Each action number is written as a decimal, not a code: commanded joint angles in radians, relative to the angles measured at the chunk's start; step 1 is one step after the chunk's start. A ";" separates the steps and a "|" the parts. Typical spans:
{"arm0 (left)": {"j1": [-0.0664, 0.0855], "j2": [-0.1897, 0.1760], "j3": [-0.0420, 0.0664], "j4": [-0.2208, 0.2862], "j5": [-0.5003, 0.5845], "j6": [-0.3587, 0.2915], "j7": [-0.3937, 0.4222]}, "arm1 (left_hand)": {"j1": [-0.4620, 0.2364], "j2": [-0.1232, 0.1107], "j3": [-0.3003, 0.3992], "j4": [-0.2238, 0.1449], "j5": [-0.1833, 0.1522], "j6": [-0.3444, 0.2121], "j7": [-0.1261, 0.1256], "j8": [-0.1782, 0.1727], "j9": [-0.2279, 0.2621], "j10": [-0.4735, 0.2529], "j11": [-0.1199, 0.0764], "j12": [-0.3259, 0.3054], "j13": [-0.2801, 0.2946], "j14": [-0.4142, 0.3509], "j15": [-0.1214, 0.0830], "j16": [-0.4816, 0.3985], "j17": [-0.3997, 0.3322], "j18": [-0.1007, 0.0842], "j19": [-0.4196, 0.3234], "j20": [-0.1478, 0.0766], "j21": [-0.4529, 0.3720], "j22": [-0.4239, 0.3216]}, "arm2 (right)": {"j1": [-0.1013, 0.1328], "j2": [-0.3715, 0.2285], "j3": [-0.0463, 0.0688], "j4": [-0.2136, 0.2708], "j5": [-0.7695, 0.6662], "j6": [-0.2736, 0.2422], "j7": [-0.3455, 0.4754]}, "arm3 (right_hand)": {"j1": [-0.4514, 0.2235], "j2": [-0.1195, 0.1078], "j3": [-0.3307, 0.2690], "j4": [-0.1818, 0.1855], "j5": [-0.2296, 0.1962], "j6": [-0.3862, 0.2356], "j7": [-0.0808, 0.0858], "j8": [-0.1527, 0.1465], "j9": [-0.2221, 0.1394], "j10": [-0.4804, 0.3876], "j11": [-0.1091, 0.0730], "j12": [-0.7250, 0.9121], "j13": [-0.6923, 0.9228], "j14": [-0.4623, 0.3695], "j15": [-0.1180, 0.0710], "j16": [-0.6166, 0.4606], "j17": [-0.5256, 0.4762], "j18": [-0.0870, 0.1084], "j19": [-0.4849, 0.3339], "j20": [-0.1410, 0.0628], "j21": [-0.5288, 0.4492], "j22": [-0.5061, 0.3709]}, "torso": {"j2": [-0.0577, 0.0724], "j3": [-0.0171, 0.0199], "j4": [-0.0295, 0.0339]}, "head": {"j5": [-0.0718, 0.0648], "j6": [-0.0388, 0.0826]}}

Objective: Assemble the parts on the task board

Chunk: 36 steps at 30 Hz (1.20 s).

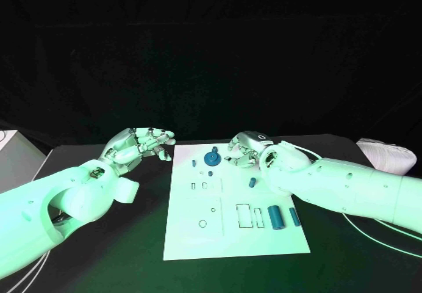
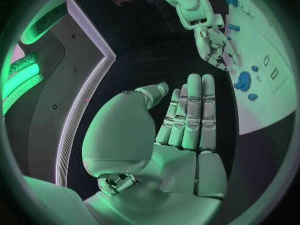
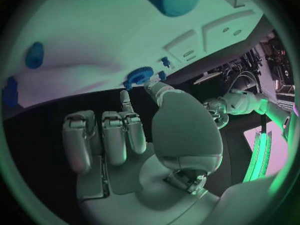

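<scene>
Tabletop [image 1: 105,256] carries the task board [image 1: 189,241]. Left hand [image 1: 141,145] hovers off the board's edge, fingers [image 2: 194,110] released, holding nothing. Right hand [image 1: 250,149] hangs over the board's far end, fingers curled, seemingly empty. Blue gear [image 1: 212,159] stands just beside those fingers: judged light, rigid, best pinched across its toothed rim.
</scene>
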 commanded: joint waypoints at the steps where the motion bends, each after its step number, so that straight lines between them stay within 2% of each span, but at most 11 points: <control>1: 0.000 -0.001 0.001 -0.001 -0.003 0.014 0.006 | -0.004 0.001 0.001 -0.002 -0.002 -0.008 0.002 -0.003 0.001 -0.008 -0.002 -0.004 0.001 -0.008 0.002 0.004 0.001 0.011 -0.004 0.000 0.004 0.001 | 0.017 -0.055 0.005 0.046 0.115 -0.103 0.124 | 0.047 -0.003 0.009 -0.029 -0.007 0.005 0.003 -0.006 0.000 0.106 0.008 0.003 0.263 0.104 0.008 0.006 0.263 -0.014 0.105 0.010 0.004 0.263 | -0.002 0.0069 -0.0097 | 0.000 0.007; 5: 0.000 -0.002 0.001 -0.004 -0.003 0.013 0.008 | -0.005 0.000 0.001 -0.002 -0.002 -0.010 0.002 -0.005 0.001 -0.009 -0.002 -0.005 0.001 -0.009 0.002 0.005 0.001 0.011 -0.006 0.001 0.006 0.002 | 0.038 -0.126 0.009 0.074 0.206 -0.063 0.205 | 0.112 -0.016 0.026 -0.075 -0.034 0.004 0.006 -0.013 -0.002 0.106 0.011 0.003 0.263 0.104 0.008 0.006 0.263 -0.014 0.105 0.010 0.004 0.263 | -0.005 0.0136 -0.0201 | 0.001 0.011; 9: 0.000 -0.002 0.001 -0.007 -0.003 0.013 0.008 | -0.005 0.000 0.001 -0.002 -0.002 -0.010 0.002 -0.005 0.001 -0.009 -0.002 -0.005 0.001 -0.009 0.002 0.005 0.001 0.011 -0.006 0.001 0.006 0.002 | 0.051 -0.185 0.010 0.067 0.257 0.003 0.264 | 0.151 -0.027 0.030 -0.105 -0.074 0.005 0.007 -0.018 -0.003 0.106 0.012 0.003 0.263 0.104 0.007 0.006 0.263 -0.014 0.105 0.009 0.004 0.263 | -0.006 0.0204 -0.0279 | 0.000 0.016; 14: -0.004 0.000 0.001 -0.010 -0.003 0.014 0.009 | -0.005 0.000 0.001 -0.002 -0.002 -0.010 0.002 -0.005 0.001 -0.009 -0.002 -0.005 0.001 -0.009 0.002 0.005 0.001 0.011 -0.006 0.001 0.006 0.002 | 0.056 -0.227 0.011 0.035 0.273 0.069 0.302 | 0.188 -0.040 0.022 -0.131 -0.107 0.008 0.003 -0.021 -0.004 0.106 0.009 0.003 0.263 0.104 0.001 0.006 0.263 -0.014 0.105 0.006 0.004 0.263 | -0.006 0.0256 -0.0316 | 0.003 0.014; 20: -0.013 0.006 0.000 -0.016 -0.003 0.016 0.010 | -0.005 0.000 0.001 -0.002 -0.002 -0.010 0.002 -0.005 0.001 -0.009 -0.002 -0.005 0.001 -0.009 0.002 0.005 0.001 0.011 -0.006 0.001 0.006 0.002 | 0.057 -0.252 0.010 -0.020 0.253 0.129 0.318 | 0.201 -0.043 0.015 -0.139 -0.123 0.007 0.000 -0.023 -0.005 0.106 0.007 0.003 0.263 0.104 -0.002 0.006 0.263 -0.014 0.105 0.002 0.004 0.263 | -0.006 0.0300 -0.0327 | -0.009 0.012; 22: -0.017 0.007 0.000 -0.018 -0.003 0.016 0.010 | -0.005 0.000 0.001 -0.002 -0.002 -0.010 0.002 -0.005 0.001 -0.009 -0.002 -0.005 0.001 -0.009 0.002 0.005 0.001 0.011 -0.006 0.001 0.006 0.002 | 0.056 -0.253 0.009 -0.040 0.245 0.140 0.318 | 0.206 -0.043 0.013 -0.142 -0.125 0.003 -0.001 -0.027 -0.006 0.106 0.006 0.003 0.263 0.104 -0.003 0.006 0.263 -0.014 0.105 0.002 0.004 0.263 | -0.005 0.0291 -0.0320 | -0.017 0.009; 23: -0.018 0.008 0.001 -0.019 -0.003 0.016 0.010 | -0.005 0.000 0.001 -0.002 -0.002 -0.010 0.002 -0.005 0.001 -0.009 -0.002 -0.005 0.001 -0.009 0.002 0.005 0.001 0.011 -0.006 0.001 0.006 0.002 | 0.054 -0.252 0.008 -0.049 0.239 0.143 0.318 | 0.208 -0.043 0.012 -0.143 -0.125 0.001 0.000 -0.028 -0.006 0.106 0.006 0.003 0.263 0.104 -0.003 0.006 0.263 -0.014 0.105 0.001 0.004 0.263 | -0.004 0.0301 -0.0323 | -0.018 0.008; 26: -0.022 0.009 0.001 -0.022 -0.003 0.017 0.010 | -0.005 0.000 0.001 -0.002 -0.002 -0.010 0.002 -0.005 0.001 -0.009 -0.002 -0.005 0.001 -0.009 0.002 0.005 0.001 0.011 -0.006 0.001 0.006 0.002 | 0.048 -0.244 0.007 -0.073 0.225 0.147 0.316 | 0.210 -0.043 0.009 -0.144 -0.126 -0.005 0.001 -0.032 -0.008 0.106 0.006 0.003 0.263 0.104 -0.002 0.006 0.263 -0.014 0.105 0.001 0.004 0.263 | -0.005 0.0275 -0.0325 | -0.017 0.003; 27: -0.023 0.009 0.001 -0.023 -0.003 0.017 0.011 | -0.005 0.000 0.001 -0.002 -0.002 -0.010 0.002 -0.005 0.001 -0.009 -0.002 -0.005 0.001 -0.009 0.002 0.005 0.001 0.011 -0.006 0.001 0.006 0.002 | 0.047 -0.240 0.007 -0.079 0.222 0.146 0.315 | 0.210 -0.043 0.008 -0.144 -0.126 -0.007 0.001 -0.034 -0.008 0.106 0.007 0.003 0.263 0.104 -0.002 0.006 0.263 -0.014 0.105 0.002 0.004 0.263 | -0.004 0.0284 -0.0320 | -0.018 0.002; 31: -0.025 0.011 0.001 -0.025 -0.005 0.018 0.011 | -0.005 0.000 0.001 -0.002 -0.002 -0.010 0.002 -0.005 0.001 -0.009 -0.002 -0.005 0.001 -0.009 0.002 0.005 0.001 0.011 -0.006 0.001 0.006 0.002 | 0.042 -0.224 0.007 -0.099 0.213 0.144 0.309 | 0.210 -0.043 0.007 -0.143 -0.126 -0.009 0.001 -0.035 -0.009 0.106 0.007 0.003 0.263 0.104 -0.001 0.006 0.263 -0.014 0.105 0.002 0.004 0.263 | -0.006 0.0245 -0.0292 | -0.021 -0.004; 36: -0.026 0.012 0.001 -0.027 -0.007 0.019 0.011 | -0.005 0.000 0.001 -0.002 -0.002 -0.010 0.002 -0.005 0.001 -0.009 -0.002 -0.005 0.001 -0.009 0.002 0.005 0.001 0.011 -0.006 0.001 0.006 0.002 | 0.034 -0.200 0.006 -0.124 0.207 0.141 0.299 | 0.208 -0.042 0.005 -0.141 -0.126 -0.011 0.002 -0.037 -0.010 0.106 0.007 0.003 0.263 0.104 0.000 0.006 0.263 -0.014 0.105 0.002 0.004 0.263 | -0.006 0.0230 -0.0287 | -0.021 -0.007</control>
